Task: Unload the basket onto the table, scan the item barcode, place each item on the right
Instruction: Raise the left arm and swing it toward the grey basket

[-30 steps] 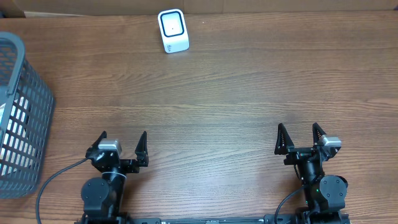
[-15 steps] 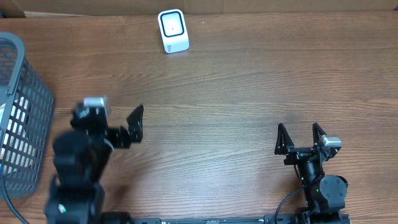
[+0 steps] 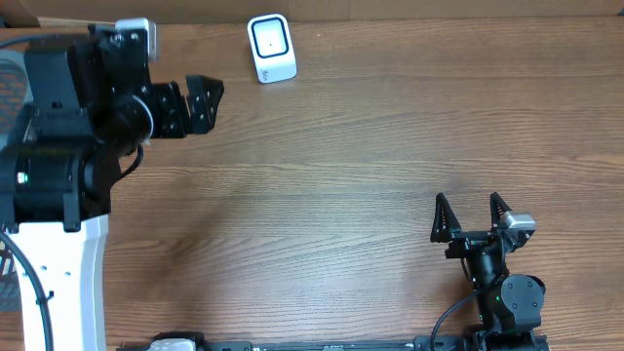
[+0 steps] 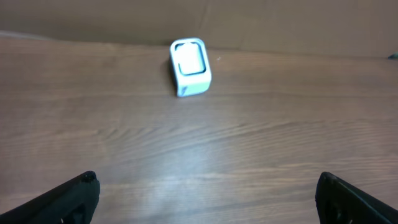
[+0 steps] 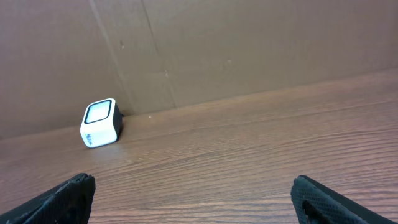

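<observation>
At the far edge of the wooden worktop, the white barcode scanner is standing alone, its dark-framed window facing upward. It is sitting just in front of the brown cardboard wall that is closing off the back of the scene.

Left of the scanner and near it, the left end effector is hanging raised above the worktop at the end of its bulky black-and-white arm, its fingers pointing down and toward the far edge. Its jaws are standing wide apart and are gripping nothing. The left wrist view is showing both fingertips of the left end effector spread out to the lower corners, with bare wood between them and the scanner lying ahead, well apart from them.

Down at the near right, the right end effector is resting low beside its base, jaws likewise spread wide and empty, fingers pointing toward the far edge. Its wrist view is showing the right end effector open over bare wood, with the scanner far off to the left against the cardboard.

At the left edge, a grey mesh basket is peeking out from behind the left arm; whatever it is holding is hidden.
</observation>
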Available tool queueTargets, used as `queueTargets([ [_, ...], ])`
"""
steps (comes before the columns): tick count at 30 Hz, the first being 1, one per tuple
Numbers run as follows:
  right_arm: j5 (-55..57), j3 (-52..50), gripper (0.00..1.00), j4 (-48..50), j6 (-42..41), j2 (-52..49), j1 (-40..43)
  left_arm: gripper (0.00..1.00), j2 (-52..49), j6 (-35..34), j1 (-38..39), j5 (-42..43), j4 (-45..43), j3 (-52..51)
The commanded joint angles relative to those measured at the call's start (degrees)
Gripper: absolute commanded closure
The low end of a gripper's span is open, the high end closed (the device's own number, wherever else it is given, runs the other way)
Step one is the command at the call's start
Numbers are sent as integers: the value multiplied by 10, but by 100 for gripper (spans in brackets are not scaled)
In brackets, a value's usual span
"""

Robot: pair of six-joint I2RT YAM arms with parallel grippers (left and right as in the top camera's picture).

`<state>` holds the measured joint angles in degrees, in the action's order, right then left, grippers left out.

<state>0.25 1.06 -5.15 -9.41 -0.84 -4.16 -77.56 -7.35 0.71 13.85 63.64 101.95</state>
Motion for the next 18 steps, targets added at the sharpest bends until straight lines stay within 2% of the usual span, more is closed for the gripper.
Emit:
queueTargets([
  [1,3,-6,0,4,-1,7,1,0,-18,-1,-4,31,2,20],
  [9,3,-6,0,4,-1,7,1,0,-32,-4,-4,67,2,20],
  [12,3,-6,0,4,-1,7,1,0,-35,-6,-4,30,5,20],
  [15,3,-6,0,4,-1,7,1,0,-37,-44,-4,-27,17,20],
  [18,3,-6,0,4,-1,7,1,0,-37,-47,-4,-45,26,20],
])
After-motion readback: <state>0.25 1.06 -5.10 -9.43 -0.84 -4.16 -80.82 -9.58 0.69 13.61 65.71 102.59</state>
